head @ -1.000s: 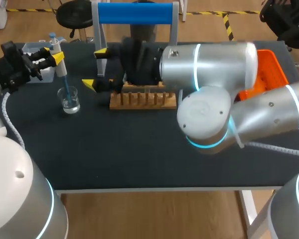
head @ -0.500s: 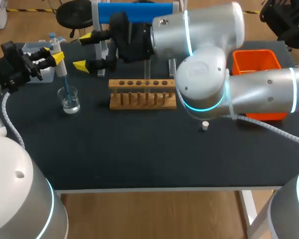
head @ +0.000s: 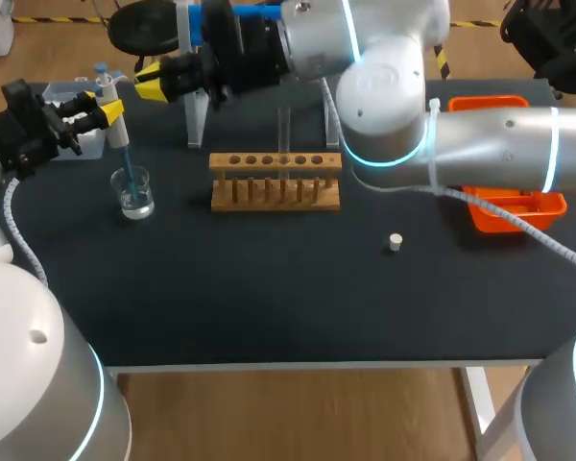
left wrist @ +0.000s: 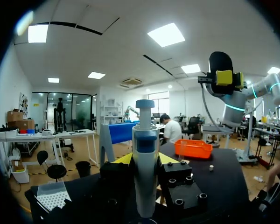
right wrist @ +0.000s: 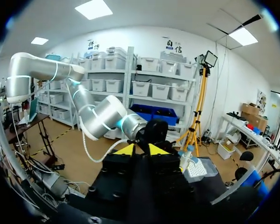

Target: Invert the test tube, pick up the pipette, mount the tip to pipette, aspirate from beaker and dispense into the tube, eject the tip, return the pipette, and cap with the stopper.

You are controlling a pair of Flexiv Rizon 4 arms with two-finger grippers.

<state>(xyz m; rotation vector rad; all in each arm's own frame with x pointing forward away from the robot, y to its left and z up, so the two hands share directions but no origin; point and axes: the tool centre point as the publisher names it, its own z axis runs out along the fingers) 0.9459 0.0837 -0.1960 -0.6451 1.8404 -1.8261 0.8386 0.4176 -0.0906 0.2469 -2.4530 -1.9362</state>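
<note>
Dark surface (head: pixel 269 298) seen from above, with two silver robot arms over it.

At the far left sits a clear tip box (left wrist: pixel 51 198). Just beside it, the left gripper (head: pixel 108 111) is closed on a white pipette (head: pixel 107 94), one yellow-tipped finger on each side of its body. The pipette is held upright. Its blue tip (head: pixel 123 158) reaches down into a small glass beaker (head: pixel 134 193) that stands on the surface and holds clear liquid.

Right of the beaker, near the far edge, stands a white-framed stand (head: pixel 194 120) with a blue top bar. The right arm comes in from the right and reaches across to this stand. The right gripper (head: pixel 152 88) is raised above the surface and points left. In its wrist view, its yellow tips stand a little apart with nothing between them.

At the middle of the surface is a wooden rack (head: pixel 274 182) with a row of holes. A clear test tube (head: pixel 284 134) stands upright in one of them.

Nearer and to the right, a small white stopper (head: pixel 395 242) lies alone on the surface. At the far right is an orange bin (head: pixel 518 206), partly hidden under the right arm.
</note>
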